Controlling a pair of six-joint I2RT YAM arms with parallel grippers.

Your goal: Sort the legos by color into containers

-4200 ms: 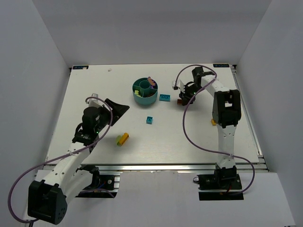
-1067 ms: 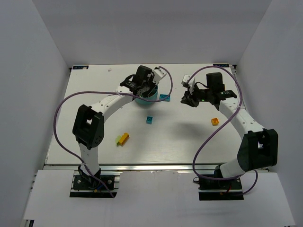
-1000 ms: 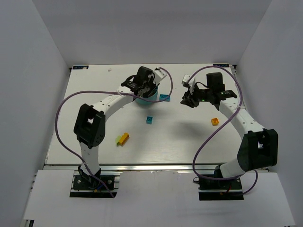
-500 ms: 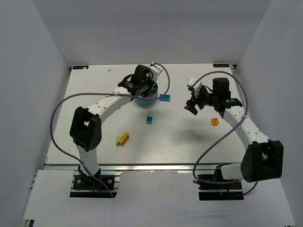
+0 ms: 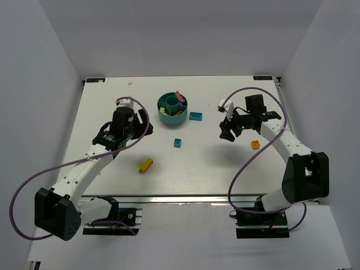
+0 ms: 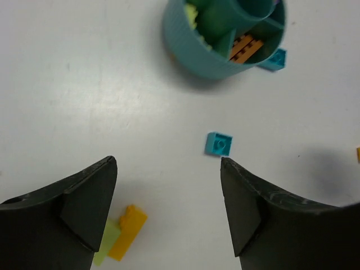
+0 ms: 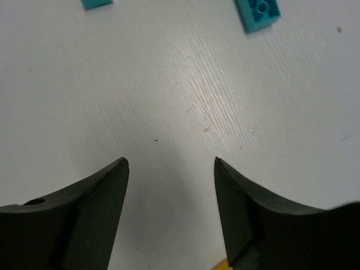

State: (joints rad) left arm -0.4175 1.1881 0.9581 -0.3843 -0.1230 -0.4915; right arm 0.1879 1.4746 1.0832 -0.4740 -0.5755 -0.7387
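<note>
Left gripper (image 6: 167, 169), right gripper (image 7: 170, 163) wide open, empty; teal brick (image 6: 218, 144) prob. light, rigid, slick. Pinch flat sides.

Soft, even white light fills all three views; the table (image 5: 185, 163) is bright without being blown out. Shadows are faint and blurred: a narrow dark rim hugs the teal bowl (image 6: 194, 53), and a grey smudge lies at the right edge of the left wrist view. The black fingers (image 6: 73, 214) in the foreground of both wrist views look dark and slightly soft.
</note>
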